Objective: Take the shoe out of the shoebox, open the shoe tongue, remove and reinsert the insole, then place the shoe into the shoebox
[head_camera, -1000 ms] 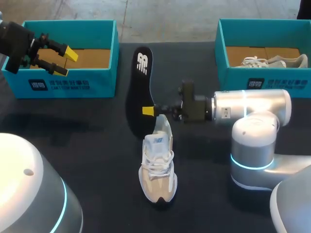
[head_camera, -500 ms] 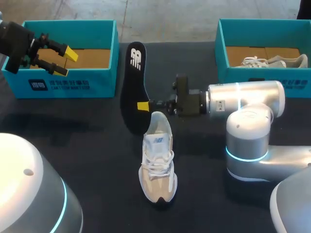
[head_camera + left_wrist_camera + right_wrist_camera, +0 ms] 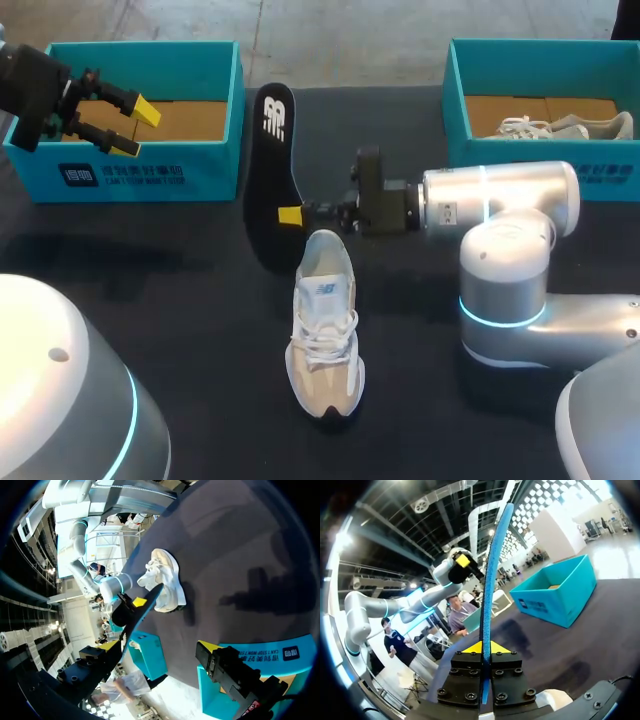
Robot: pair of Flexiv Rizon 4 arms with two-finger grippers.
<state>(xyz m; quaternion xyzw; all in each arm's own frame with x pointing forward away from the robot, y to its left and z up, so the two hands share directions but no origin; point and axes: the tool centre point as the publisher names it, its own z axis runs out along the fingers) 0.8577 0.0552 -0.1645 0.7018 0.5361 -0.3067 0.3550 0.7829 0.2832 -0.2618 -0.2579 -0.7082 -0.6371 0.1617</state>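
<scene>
Step in hand, as I judge it: insole is out and needs to go back in.

- Right claw (image 3: 292, 215) is clamped on the long edge of the black insole (image 3: 266, 140), holding it clear of the bench (image 3: 180, 300). In the right wrist view the insole (image 3: 492, 580) stands edge-on, pinched between both fingers.
- The insole's broad end hangs just beside the heel collar of the white sneaker (image 3: 325, 335). The logo end points away, toward the far side.
- The sneaker stands upright on the bench, out of both boxes, toe toward the robot and opening up. Nothing holds it.
- Left claw (image 3: 135, 128) is spread wide and empty, above the left shoebox (image 3: 140, 175), well apart from the sneaker.
- The right shoebox (image 3: 470, 100) holds another shoe.

How to do it well:
- Roll the wrist so the insole lies flat, logo face up.
- Dip the broad end into the collar and feed it forward under the tongue toward the toe.
- The edge pinch gives little stiffness, so expect the insole to buckle if pushed fast.
- The loose sneaker will likely skid, so bring the left claw over to brace the heel or lift the tongue first.
- Seat the heel end last.
</scene>
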